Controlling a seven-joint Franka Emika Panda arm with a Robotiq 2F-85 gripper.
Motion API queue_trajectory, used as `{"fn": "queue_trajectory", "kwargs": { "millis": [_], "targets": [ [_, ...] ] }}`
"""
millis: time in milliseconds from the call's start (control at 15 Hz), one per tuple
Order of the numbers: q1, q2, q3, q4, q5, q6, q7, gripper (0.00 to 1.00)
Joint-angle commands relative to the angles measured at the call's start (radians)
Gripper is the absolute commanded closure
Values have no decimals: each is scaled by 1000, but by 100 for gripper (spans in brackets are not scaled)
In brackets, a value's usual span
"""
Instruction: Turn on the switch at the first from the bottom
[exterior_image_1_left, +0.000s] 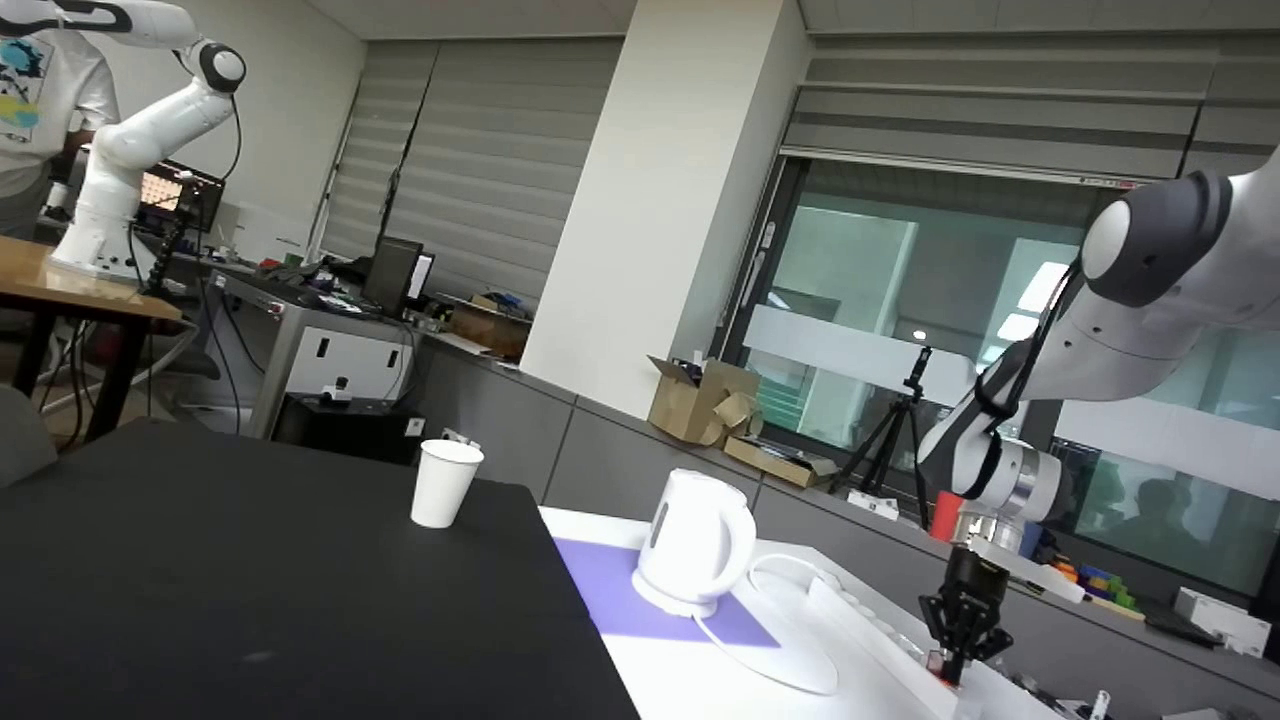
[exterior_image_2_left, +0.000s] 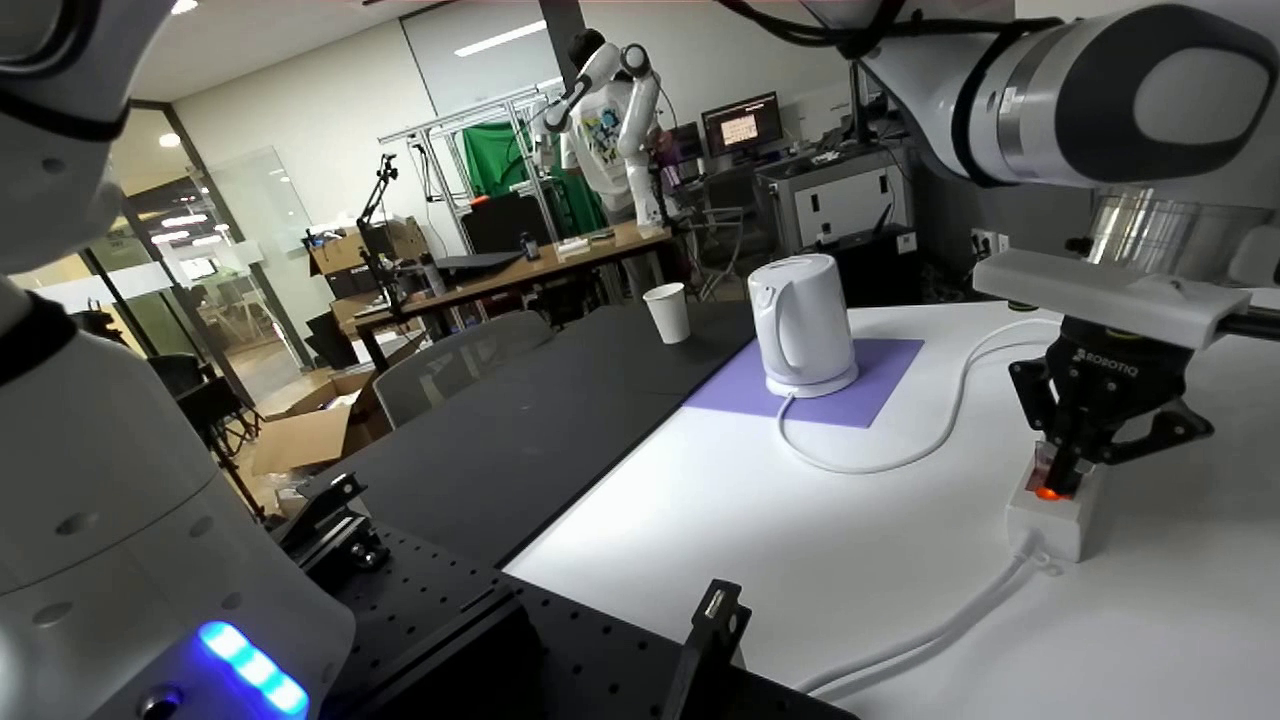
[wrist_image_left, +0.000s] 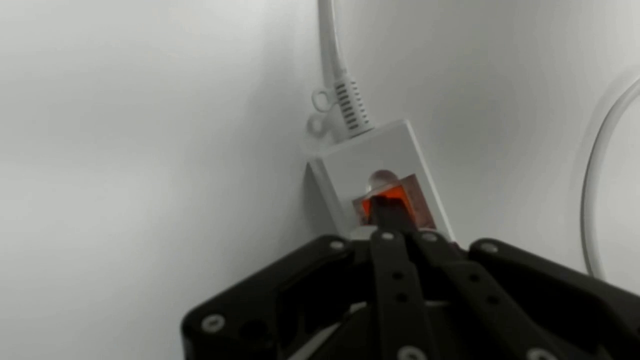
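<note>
A white power strip (exterior_image_2_left: 1043, 528) lies on the white table, and it also shows in the wrist view (wrist_image_left: 352, 162). Its switch (wrist_image_left: 398, 191) near the cable end glows orange, and the glow also shows in an exterior view (exterior_image_2_left: 1047, 493). A clear, pinkish cover piece (wrist_image_left: 421, 202) surrounds the switch. My gripper (wrist_image_left: 392, 207) points down with its fingers together and nothing visible between them. Its fingertips overlap the lit switch and appear to touch it. In both exterior views the gripper (exterior_image_2_left: 1066, 480) (exterior_image_1_left: 950, 670) is low at the strip. The rest of the strip is hidden behind the gripper in the wrist view.
A white kettle (exterior_image_2_left: 805, 325) stands on a purple sheet (exterior_image_2_left: 885, 375), its white cord (exterior_image_2_left: 900, 460) curving over the table toward the gripper side. A paper cup (exterior_image_1_left: 446, 485) stands on the black table (exterior_image_1_left: 250, 570). The strip's cable (exterior_image_2_left: 930, 640) runs toward the robot base.
</note>
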Motion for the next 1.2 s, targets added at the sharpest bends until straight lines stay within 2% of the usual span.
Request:
{"fn": "queue_trajectory", "kwargs": {
  "millis": [0, 267, 533, 733, 800, 867, 1133],
  "targets": [
    [6, 36, 4, 62, 5, -22, 18, 100],
    [59, -70, 0, 0, -19, -61, 21, 100],
    [156, -189, -41, -45, -75, -112, 56, 100],
    [241, -275, -94, -83, -148, -102, 104, 100],
    [267, -300, -112, -104, -176, -74, 132, 74],
    [288, -327, -125, -128, -203, -48, 151, 73],
    [338, -425, -151, -247, -252, 95, 211, 46]
  ]
}}
